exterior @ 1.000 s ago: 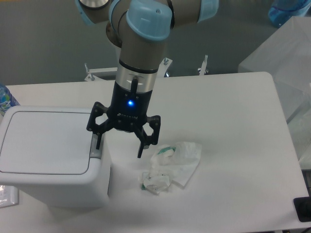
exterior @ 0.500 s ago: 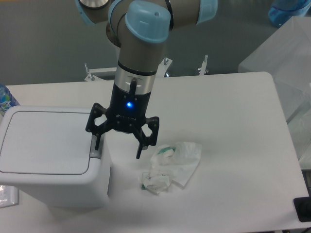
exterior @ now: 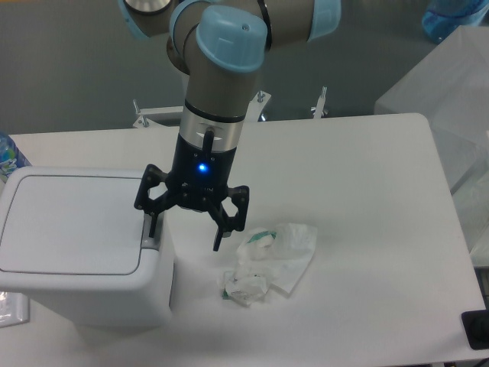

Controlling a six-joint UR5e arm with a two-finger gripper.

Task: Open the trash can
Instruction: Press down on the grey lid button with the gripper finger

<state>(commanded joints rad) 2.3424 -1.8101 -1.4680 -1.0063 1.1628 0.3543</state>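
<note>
The hand [exterior: 186, 231] hangs from the arm with a blue light lit on its black body, its two fingers spread wide and nothing held between them. One fingertip [exterior: 153, 228] is down at the right-hand edge of the trash can [exterior: 80, 248], right over the small grey latch button [exterior: 151, 241]; whether it actually presses the button cannot be told. The other fingertip hangs in the air above the bare desk [exterior: 367, 229], at about 3 o'clock from the latch.

The trash can stands at 9 o'clock from the hand, at the left side of the desk, boxy and white with rounded corners. Its flat lid [exterior: 72, 224] lies down flush and shut, so nothing of its inside shows.

At about 4 o'clock from the hand, near the free fingertip but not touching it, lie crumpled white-and-green wrappers [exterior: 269, 258] on the desk, outside the can and apart from it.

At 9 o'clock beyond the can, at the far left edge, part of a bottle with a blue-green label [exterior: 9, 157] shows. At 2 o'clock, off the desk's right end, stands something under translucent plastic sheeting [exterior: 443, 84].
</note>
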